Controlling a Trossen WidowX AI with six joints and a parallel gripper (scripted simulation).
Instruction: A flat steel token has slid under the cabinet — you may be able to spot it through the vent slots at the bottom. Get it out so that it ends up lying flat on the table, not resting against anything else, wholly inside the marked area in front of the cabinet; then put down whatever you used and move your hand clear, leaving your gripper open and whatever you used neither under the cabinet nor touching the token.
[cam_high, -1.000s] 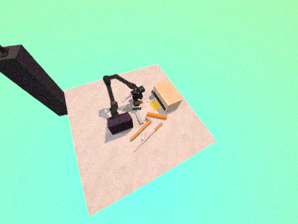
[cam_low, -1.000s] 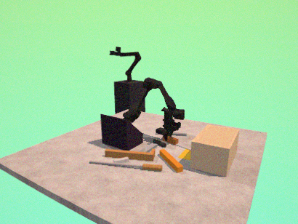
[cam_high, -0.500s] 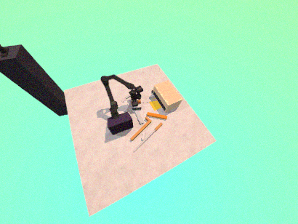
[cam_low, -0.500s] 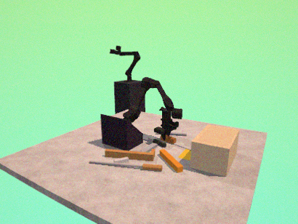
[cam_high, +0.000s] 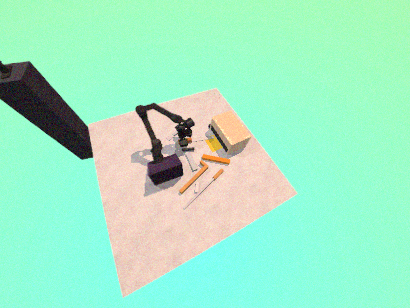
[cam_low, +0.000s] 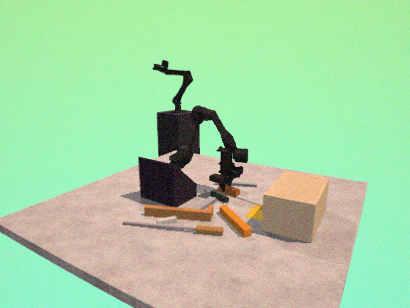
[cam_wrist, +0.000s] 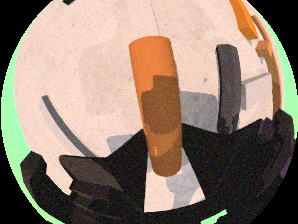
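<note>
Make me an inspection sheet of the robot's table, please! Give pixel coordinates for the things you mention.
Surface: pale, blotchy tabletop (cam_high: 155, 240) (cam_low: 225, 270) (cam_wrist: 95, 75).
Job's things: tan cabinet (cam_high: 231, 127) (cam_low: 292, 200) by the yellow area (cam_high: 213, 144) (cam_low: 255, 213); token: nothing seen.
Clutter: straight orange bar (cam_high: 216, 159) (cam_low: 235, 220), hooked orange bar (cam_high: 193, 179) (cam_low: 175, 213) and orange-handled rod (cam_high: 218, 174) (cam_low: 209, 230) lie nearby.
Gripper: pincer (cam_high: 187, 142) (cam_low: 224, 188) (cam_wrist: 161, 129) shut on an orange handle (cam_high: 189, 140) (cam_low: 232, 191) (cam_wrist: 155, 60).
Cables: nothing seen.
Surroundings: another arm (cam_low: 183, 90) on a dark block (cam_high: 47, 110) (cam_low: 170, 132).
</note>
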